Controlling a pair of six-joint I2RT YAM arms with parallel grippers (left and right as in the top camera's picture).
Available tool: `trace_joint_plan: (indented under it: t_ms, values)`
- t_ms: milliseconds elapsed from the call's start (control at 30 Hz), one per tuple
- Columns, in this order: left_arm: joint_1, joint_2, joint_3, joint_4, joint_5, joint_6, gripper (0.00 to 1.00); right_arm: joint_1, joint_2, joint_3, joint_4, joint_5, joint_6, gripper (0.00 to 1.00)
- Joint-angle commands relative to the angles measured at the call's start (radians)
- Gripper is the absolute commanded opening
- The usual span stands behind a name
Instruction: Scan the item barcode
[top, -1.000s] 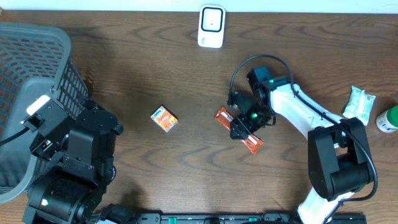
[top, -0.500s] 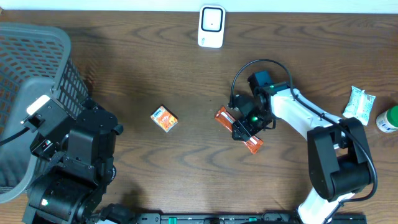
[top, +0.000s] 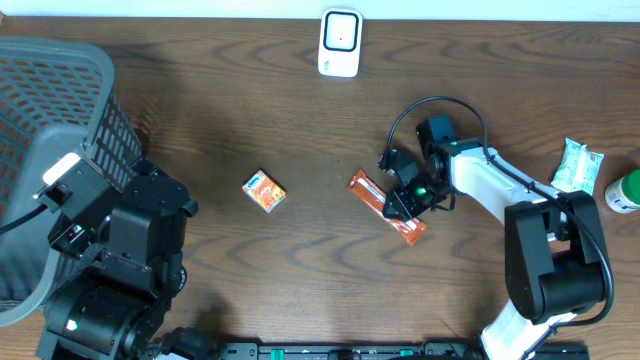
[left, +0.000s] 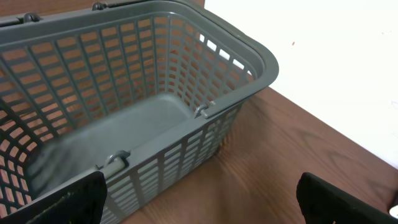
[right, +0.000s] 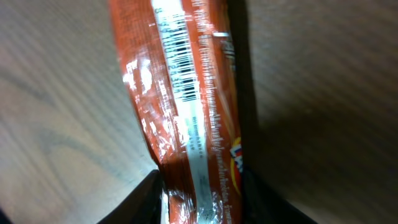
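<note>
An orange snack packet (top: 371, 193) lies on the wooden table right of centre. Its barcode (right: 180, 61) faces up in the right wrist view. My right gripper (top: 404, 206) sits over the packet's near end. In the right wrist view its two black fingers (right: 147, 201) are closing in on both long sides of the packet (right: 186, 112), but the right gripper (right: 200, 194) is not yet shut on it. A white scanner (top: 340, 42) stands at the back edge. My left gripper (left: 202, 208) is wide open with nothing between its fingers, beside the grey basket (left: 155, 74).
A small orange box (top: 265, 191) lies left of the packet. The grey basket (top: 50, 120) fills the far left, with the left arm (top: 115, 250) in front of it. A green-white pouch (top: 578, 166) and a green bottle (top: 623, 192) sit at the right edge.
My right gripper has slid a little right along the packet and its fingers are closing in on the packet's sides. The left arm has not moved.
</note>
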Motion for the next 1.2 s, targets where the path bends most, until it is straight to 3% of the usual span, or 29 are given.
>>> trace_joint_plan:
  t_ms: [0,33,67,133,233,400,667,1033,1067,1100,1133,1167]
  values:
    - [0.005,0.0,0.015,-0.003,-0.009,-0.005,0.98,0.001,0.042,-0.07,-0.005,0.042,-0.005,0.37]
    - [0.005,0.0,0.015,-0.003,-0.009,-0.005,0.98,0.002,0.042,-0.08,0.005,0.042,-0.005,0.33]
    - [0.005,0.0,0.015,-0.003,-0.009,-0.005,0.98,0.002,0.042,-0.1,0.025,0.043,-0.005,0.21]
    - [0.005,0.0,0.015,-0.003,-0.009,-0.005,0.98,0.001,0.042,-0.109,0.034,0.045,-0.005,0.09]
    - [0.005,0.0,0.015,-0.003,-0.009,-0.005,0.98,0.001,0.041,-0.099,0.022,0.044,-0.001,0.01]
    - [0.005,0.0,0.015,-0.003,-0.009,-0.005,0.98,0.001,0.04,-0.034,-0.044,0.042,0.008,0.01]
    - [0.005,0.0,0.015,-0.003,-0.009,-0.005,0.98,0.008,0.018,0.216,-0.252,-0.012,0.007,0.01]
    - [0.005,0.0,0.015,-0.003,-0.009,-0.005,0.98,0.114,0.024,0.126,-0.093,-0.019,0.011,0.01]
    - [0.005,0.0,0.015,-0.003,-0.009,-0.005,0.98,0.13,0.024,0.123,-0.083,-0.005,0.011,0.14]
    - [0.005,0.0,0.015,-0.003,-0.009,-0.005,0.98,0.145,0.024,0.123,-0.077,0.013,0.011,0.38]
    - [0.005,0.0,0.015,-0.003,-0.009,-0.005,0.98,0.151,0.024,0.123,-0.075,0.02,0.011,0.46]
    - [0.005,0.0,0.015,-0.003,-0.009,-0.005,0.98,0.159,0.024,0.123,-0.073,0.031,0.011,0.6]
